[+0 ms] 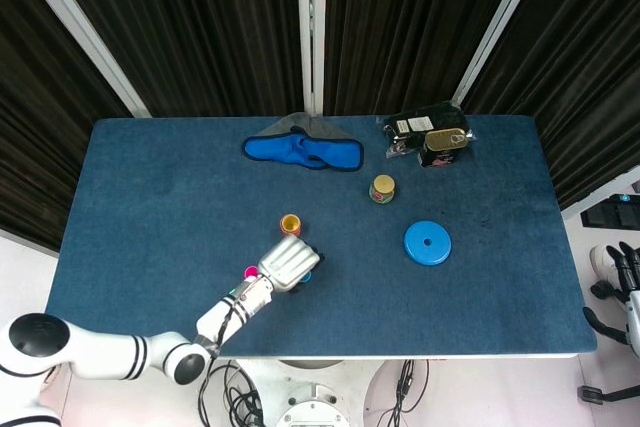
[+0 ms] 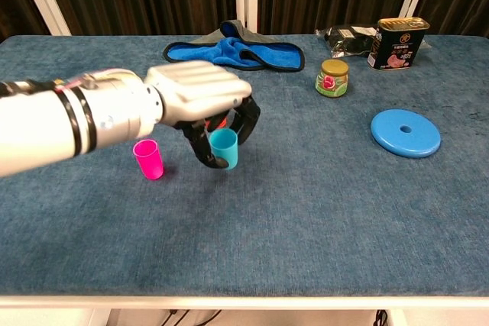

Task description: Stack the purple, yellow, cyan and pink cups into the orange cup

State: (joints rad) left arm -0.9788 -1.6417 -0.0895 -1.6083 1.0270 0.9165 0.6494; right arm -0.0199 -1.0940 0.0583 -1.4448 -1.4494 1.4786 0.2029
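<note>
**Left hand closed around the cyan cup**

As I watched both views, my left hand point(image 2: 200, 101) sat low over the table point(image 2: 321, 211), palm down, with its dark fingers point(image 2: 246, 121) curled around the cyan cup point(image 2: 225, 148). The thumb side pressed the cup's near-left wall and the other fingertips hooked its far right, so I read it as a grasp. I could not tell from either camera whether the cup's base was on the cloth or just off it. From the head view the same hand point(image 1: 288, 263) covered most of the cyan cup point(image 1: 306, 274), leaving only a sliver at the hand's lower right.

The pink cup point(image 2: 148, 159) stood upright just left of the hand, apart from the cyan one and untouched. The orange cup point(image 1: 291, 223) stood upright beyond the hand with a yellow cup nested in it, near the table's middle; in the chest view only a bit of orange point(image 2: 220, 121) showed behind the fingers. I could not make out a purple cup.

My right hand point(image 1: 620, 269) hung off the table's right edge, holding nothing, its fingers hanging loose and apart.

Farther back lay a blue cloth point(image 2: 237, 53), a small jar point(image 2: 333, 78), a tin point(image 2: 396, 43) and a blue disc point(image 2: 406, 133).
</note>
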